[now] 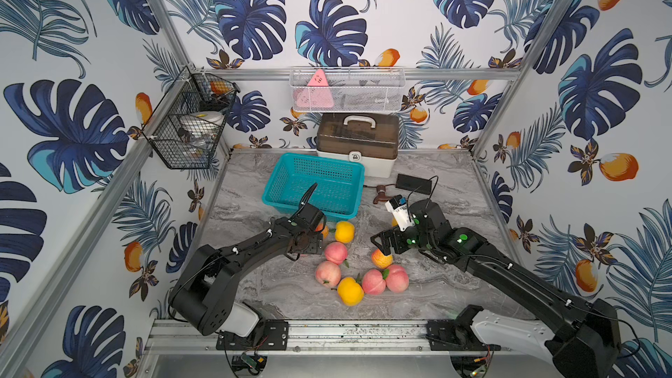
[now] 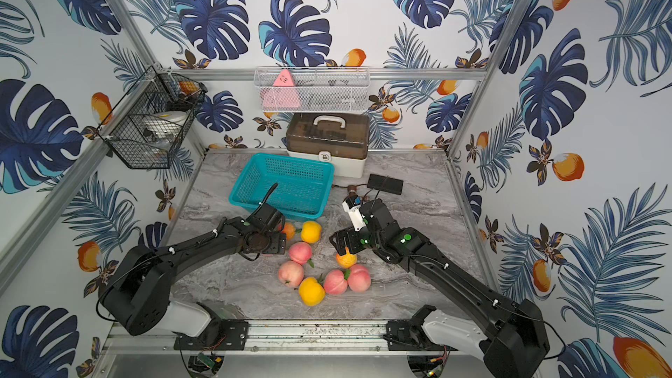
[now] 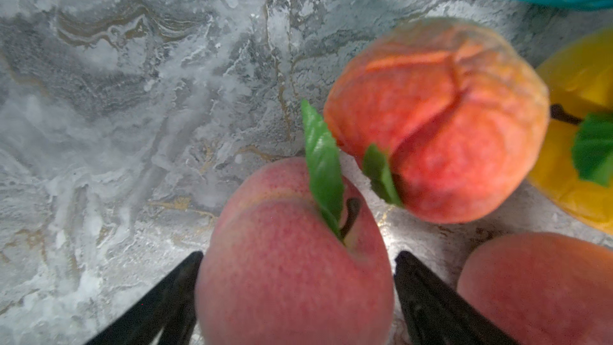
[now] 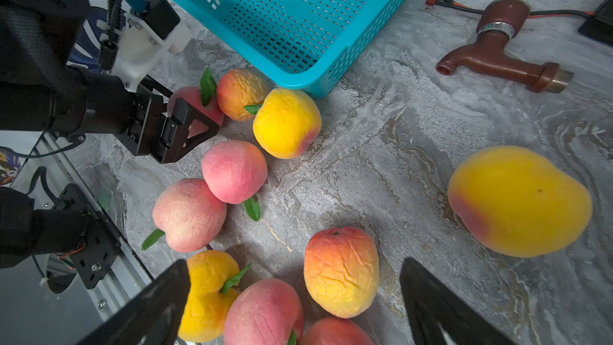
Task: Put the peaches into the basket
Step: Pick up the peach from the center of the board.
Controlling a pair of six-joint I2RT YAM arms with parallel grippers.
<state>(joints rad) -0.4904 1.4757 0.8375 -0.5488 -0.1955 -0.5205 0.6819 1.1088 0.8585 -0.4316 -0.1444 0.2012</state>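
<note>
Gray marble table [image 1: 418, 296] is holding the peaches [image 1: 336, 252], all lying just outside the teal basket [image 1: 278, 185]. Left gripper [image 3: 298, 255] is sitting around a pink peach [image 3: 285, 293]. I cannot tell if it is squeezing. The left arm [image 1: 254, 249] is hiding that peach in both top views. Right gripper [image 4: 294, 262] is hanging wide apart.

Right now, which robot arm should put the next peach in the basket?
Left, most likely. The left gripper straddles a pink peach right beside the teal basket. The right gripper is open near an orange peach, farther from the basket.
</note>
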